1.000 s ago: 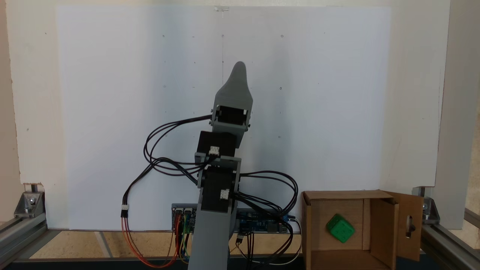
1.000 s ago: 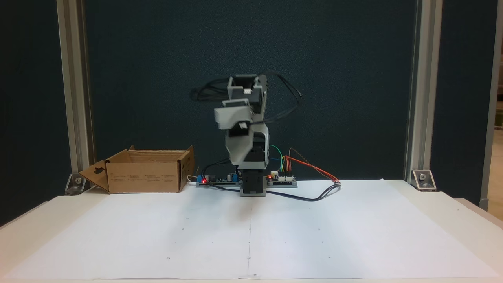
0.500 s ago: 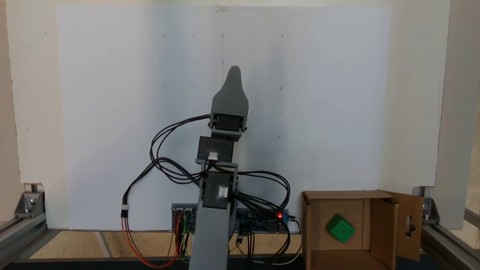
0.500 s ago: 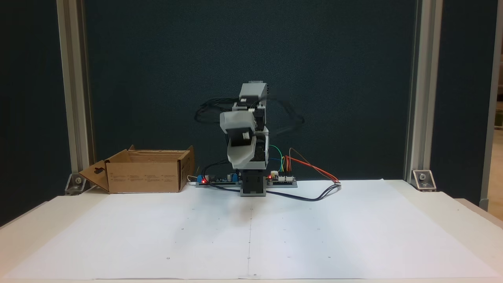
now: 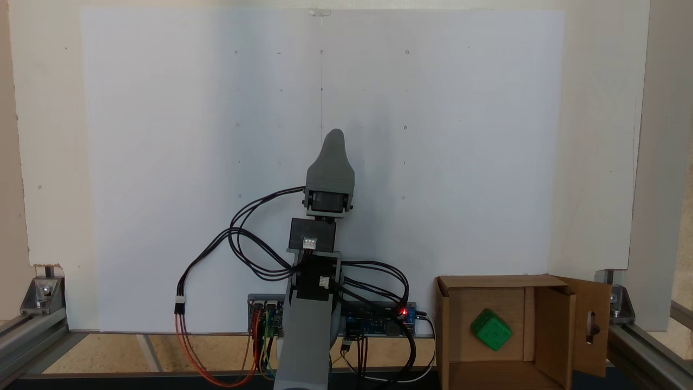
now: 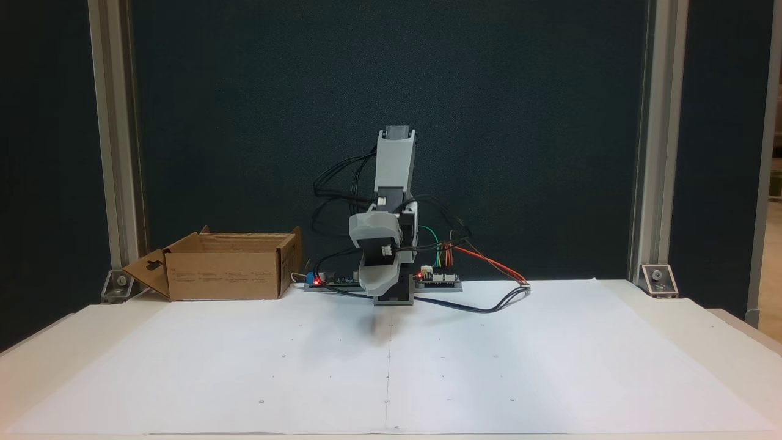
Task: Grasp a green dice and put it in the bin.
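Dice [image 5: 491, 330] on bin [image 5: 552, 336] floor, task looks done | gripper [image 5: 334, 142] over paper, well apart from bin; only one tip visible, can't tell jaw gap | step: fold arm slowly to rest, keep cables clear | dice is a cube, no long axis; sits rotated, corner toward bin front

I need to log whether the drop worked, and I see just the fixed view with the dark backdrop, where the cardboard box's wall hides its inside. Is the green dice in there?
Observer: Yes. In a fixed view, the green dice lies on the floor of the cardboard box.
Operator: Against a wall?
Observer: No, it sits clear of the walls, turned cornerwise to them.
Operator: Is the gripper above the box?
Observer: No, the gripper points out over the white paper, left of the box.
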